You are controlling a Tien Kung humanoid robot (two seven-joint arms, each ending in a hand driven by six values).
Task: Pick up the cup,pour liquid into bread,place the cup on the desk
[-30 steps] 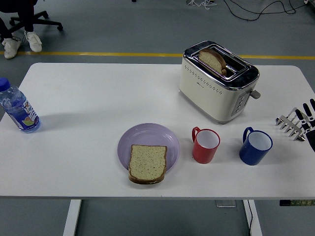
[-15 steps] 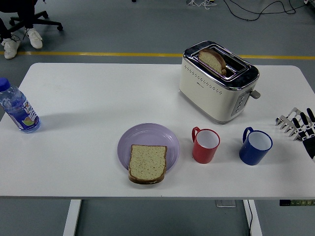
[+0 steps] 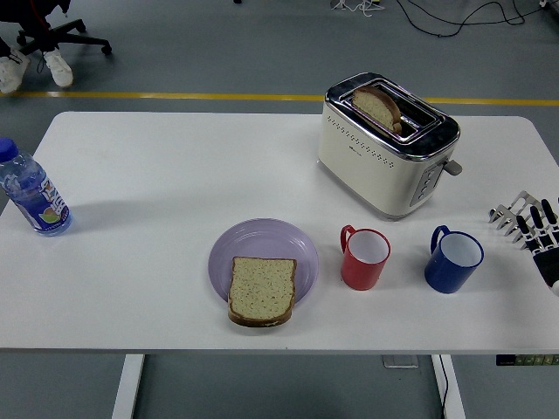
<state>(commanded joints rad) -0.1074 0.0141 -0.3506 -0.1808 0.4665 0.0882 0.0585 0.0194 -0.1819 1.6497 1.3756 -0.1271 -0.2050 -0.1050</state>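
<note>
Right of the toaster (image 3: 388,144), at the worktop's (image 3: 175,175) edge, your right hand (image 3: 540,234) hovers with fingers spread and nothing in it. Both cups stand upright in front of the toaster: the red cup (image 3: 365,257) just left of its front, the blue cup (image 3: 453,260) just right, nearer your hand. The bread (image 3: 261,290) lies well left of the toaster's front, on a purple plate (image 3: 262,240). This fits either a reach about to start or a cup already set back down; you cannot tell which. The cups' contents and any wetness on the bread are not visible.
</note>
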